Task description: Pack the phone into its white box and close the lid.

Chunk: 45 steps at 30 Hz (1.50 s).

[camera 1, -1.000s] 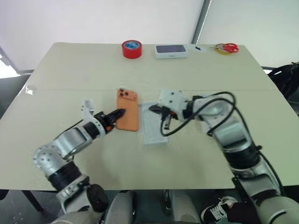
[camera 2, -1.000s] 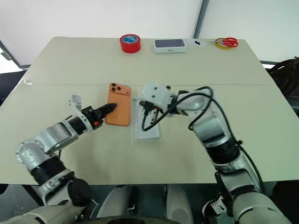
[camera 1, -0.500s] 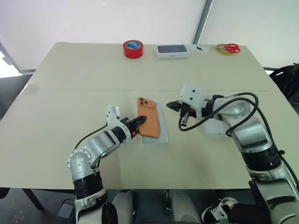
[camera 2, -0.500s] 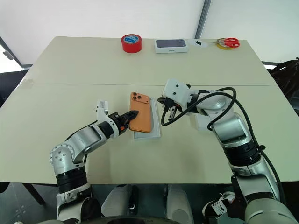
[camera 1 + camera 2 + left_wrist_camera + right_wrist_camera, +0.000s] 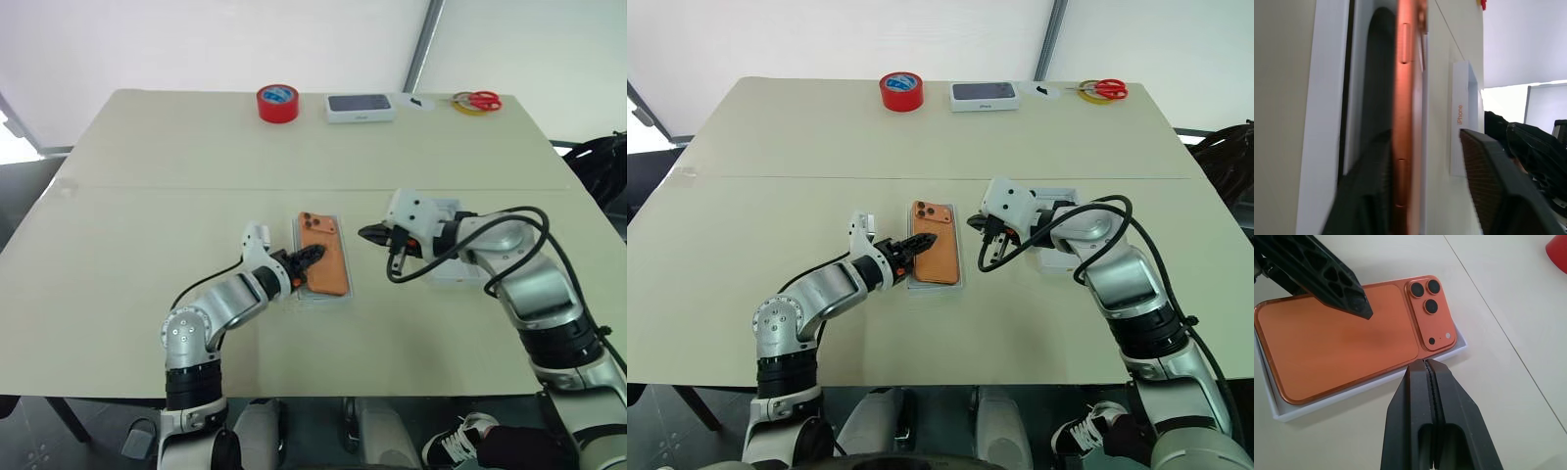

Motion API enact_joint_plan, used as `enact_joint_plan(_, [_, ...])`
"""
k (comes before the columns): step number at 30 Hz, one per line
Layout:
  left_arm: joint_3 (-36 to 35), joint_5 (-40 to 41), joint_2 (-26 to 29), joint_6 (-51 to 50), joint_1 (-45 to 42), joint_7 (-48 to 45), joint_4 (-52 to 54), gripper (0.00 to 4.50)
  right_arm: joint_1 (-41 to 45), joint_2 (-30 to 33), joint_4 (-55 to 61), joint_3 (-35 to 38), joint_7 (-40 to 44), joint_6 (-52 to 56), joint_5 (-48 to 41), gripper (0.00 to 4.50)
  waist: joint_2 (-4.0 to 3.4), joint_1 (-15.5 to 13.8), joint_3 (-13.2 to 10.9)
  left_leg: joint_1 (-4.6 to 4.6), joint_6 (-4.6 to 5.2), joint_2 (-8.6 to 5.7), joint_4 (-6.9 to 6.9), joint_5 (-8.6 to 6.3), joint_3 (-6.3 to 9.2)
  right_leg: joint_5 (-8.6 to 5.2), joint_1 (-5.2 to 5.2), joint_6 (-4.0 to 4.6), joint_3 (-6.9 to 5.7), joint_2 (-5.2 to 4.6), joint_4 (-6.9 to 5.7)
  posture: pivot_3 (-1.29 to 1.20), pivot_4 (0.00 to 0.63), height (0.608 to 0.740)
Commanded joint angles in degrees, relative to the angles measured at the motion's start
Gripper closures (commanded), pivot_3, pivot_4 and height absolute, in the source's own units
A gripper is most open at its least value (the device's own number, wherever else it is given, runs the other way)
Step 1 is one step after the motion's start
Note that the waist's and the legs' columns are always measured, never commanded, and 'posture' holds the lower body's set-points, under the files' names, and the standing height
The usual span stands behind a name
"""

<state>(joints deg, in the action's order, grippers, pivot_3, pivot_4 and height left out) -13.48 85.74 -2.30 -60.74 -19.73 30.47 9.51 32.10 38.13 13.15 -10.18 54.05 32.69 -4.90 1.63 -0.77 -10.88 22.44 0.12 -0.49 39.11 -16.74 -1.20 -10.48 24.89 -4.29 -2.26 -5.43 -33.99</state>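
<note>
Phone (image 5: 937, 255) is lying camera-side up askew on the white box (image 5: 912, 285); my left gripper (image 5: 920, 242) is straddling its edge, fingers parted, while my right gripper (image 5: 1427, 363) is hovering beside it, pinched closed on nothing.

Phone (image 5: 1337, 340) back matt orange w/ glossy lens glass; white box (image 5: 1371, 384) smooth matt cardboard; table (image 5: 294, 157) matt beige.

White box (image 5: 1376, 382) floor hidden under phone (image 5: 1337, 345).
</note>
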Motion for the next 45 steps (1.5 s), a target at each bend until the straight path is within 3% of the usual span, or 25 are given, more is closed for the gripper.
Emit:
enact_joint_plan(1, [1.2,4.0,1.4,1.0,0.6,0.7,2.8,0.59,0.1,1.1,1.1,2.0,-0.6,-0.9,-0.7,4.5,0.0,0.0,0.0,0.0,0.0,0.0,0.0,0.0,0.0,0.0,0.0,0.0,0.0,0.0,0.0,0.0,0.15,0.736])
enact_joint_plan(2, [1.2,5.3,2.2,1.3,0.7,1.0,3.4,0.15,0.1,1.1,1.0,1.9,-0.7,-1.0,-0.8,4.5,0.0,0.0,0.0,-0.01,0.0,0.0,0.0,0.0,0.0,0.0,-0.01,0.0,0.0,-0.01,0.0,0.0,0.15,0.736])
enact_joint_plan(9, [2.0,14.6,11.7,3.1,1.1,1.0,7.6,0.15,0.7,1.2,0.3,1.3,-1.2,-1.4,-0.9,4.5,-0.02,0.0,0.0,-0.02,-0.01,0.07,-0.01,0.0,0.01,0.0,0.01,0.0,0.0,0.05,-0.01,0.0,0.15,0.736])
enact_joint_plan(12, [1.0,19.2,18.5,3.6,1.6,-0.7,9.5,0.15,1.6,0.9,-1.0,0.7,-1.5,-1.6,-0.3,4.5,-0.01,0.0,0.0,-0.02,-0.01,0.05,0.0,0.0,0.0,0.0,0.0,0.01,0.01,0.02,-0.01,0.0,0.15,0.736])
enact_joint_plan(16, [-0.5,17.7,26.4,5.0,1.3,-3.6,9.1,0.15,3.2,0.4,-3.5,-0.5,-2.6,-1.8,1.0,4.5,-0.04,0.1,0.0,-0.03,-0.02,0.05,-0.01,0.01,0.0,-0.01,0.0,0.02,0.01,0.03,-0.01,0.0,0.15,0.736])
enact_joint_plan(19, [0.2,8.5,32.9,4.8,1.1,-7.5,9.2,0.93,4.5,-0.3,-5.4,-1.9,-3.4,0.1,1.9,4.5,-0.05,0.1,0.0,-0.04,-0.02,0.05,-0.02,0.01,-0.03,-0.01,0.0,0.02,0.01,0.05,0.0,0.0,0.15,0.736])
enact_joint_plan(24, [10.1,-9.8,41.1,1.8,-0.9,-16.5,9.7,3.4,6.0,-1.4,-7.5,-5.9,-5.1,3.2,5.4,4.5,-0.1,0.0,-0.1,-0.02,-0.03,-0.02,-0.04,0.01,-0.07,-0.01,0.01,0.02,0.01,0.1,0.0,0.0,0.15,0.736])
enact_joint_plan(25, [11.9,-12.3,40.8,1.8,-1.8,-18.0,9.1,3.9,6.1,-1.6,-7.4,-7.2,-5.6,3.7,6.5,4.5,-0.11,-0.1,-0.1,-0.01,-0.03,-0.02,-0.04,0.01,-0.08,-0.01,0.01,0.02,0.01,0.09,0.01,0.0,0.15,0.736])
enact_joint_plan(29, [19.9,-22.7,39.7,0.9,-6.0,-23.8,7.9,3.9,5.7,-1.5,-6.5,-12.5,-6.7,2.5,11.8,4.5,-0.09,0.1,-0.1,0.03,-0.03,0.0,-0.03,0.01,-0.06,-0.01,0.01,0.01,0.01,0.06,0.06,0.0,0.15,0.736])
enact_joint_plan(35, [26.9,-31.5,33.7,-0.7,-9.5,-29.8,5.5,3.9,4.6,-3.2,-2.5,-15.9,-5.4,4.6,12.4,4.5,-0.11,0.2,-0.1,0.03,-0.03,0.03,-0.05,0.01,-0.07,0.0,0.08,-0.01,0.01,0.1,0.02,0.0,0.15,0.736])
enact_joint_plan(42, [29.2,-38.4,26.0,-2.3,-12.3,-35.6,1.5,3.9,3.3,-4.4,0.1,-16.6,-5.2,6.6,13.4,4.5,-0.11,-0.3,-0.1,0.0,-0.02,0.03,0.01,0.01,-0.01,-0.01,-0.04,-0.02,-0.01,0.05,0.01,0.0,0.15,0.736])
enact_joint_plan(45, [31.3,-41.8,21.2,-1.8,-16.4,-39.1,-2.6,3.9,1.5,-1.9,1.7,-14.9,-4.0,7.4,13.4,4.5,-0.11,-1.4,-0.1,-0.04,-0.01,-0.04,0.05,0.01,0.03,-0.02,-0.12,-0.04,-0.05,-0.01,0.01,0.0,0.15,0.736])
